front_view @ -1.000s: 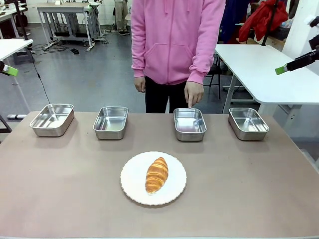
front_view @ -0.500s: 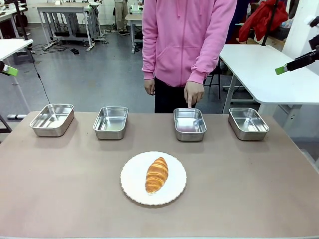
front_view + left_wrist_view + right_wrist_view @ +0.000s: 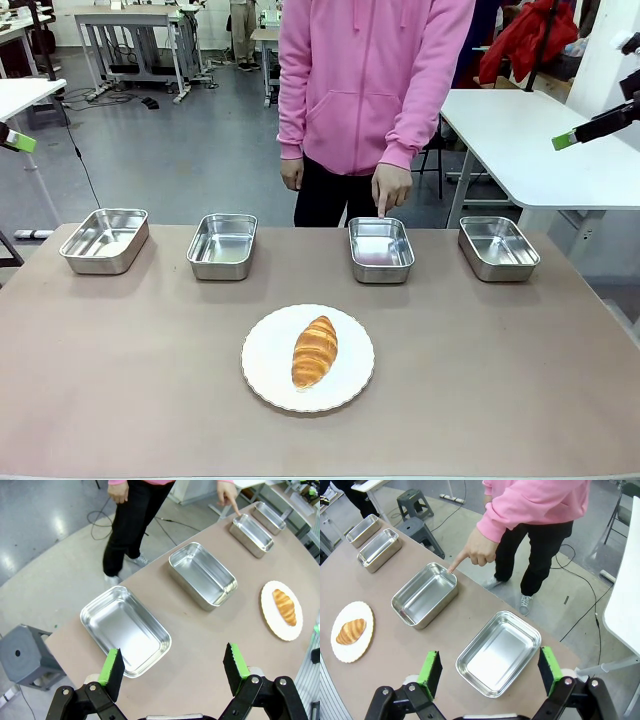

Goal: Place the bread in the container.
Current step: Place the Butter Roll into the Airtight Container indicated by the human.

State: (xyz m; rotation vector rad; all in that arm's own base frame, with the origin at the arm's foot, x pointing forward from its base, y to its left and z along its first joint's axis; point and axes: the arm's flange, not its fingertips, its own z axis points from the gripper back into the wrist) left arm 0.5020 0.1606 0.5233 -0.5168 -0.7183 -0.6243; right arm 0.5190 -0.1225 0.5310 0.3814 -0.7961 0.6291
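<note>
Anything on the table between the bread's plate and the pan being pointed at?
No: bare tabletop between plate and pan, in the front view.

The golden, ridged bread [image 3: 315,351] lies lengthwise, well apart from the empty, shiny steel container [image 3: 381,272] beyond it.

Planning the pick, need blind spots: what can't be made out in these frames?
Whether the person's hand touches the pointed-at pan or hovers: front view, fingertip overlaps the far rim; right wrist view, gap too small to tell.
Underside of the bread and the plate beneath it: all views, covered by the bread.
Near inside wall of the leftmost pan and the others: front view, behind their own near rims.
</note>
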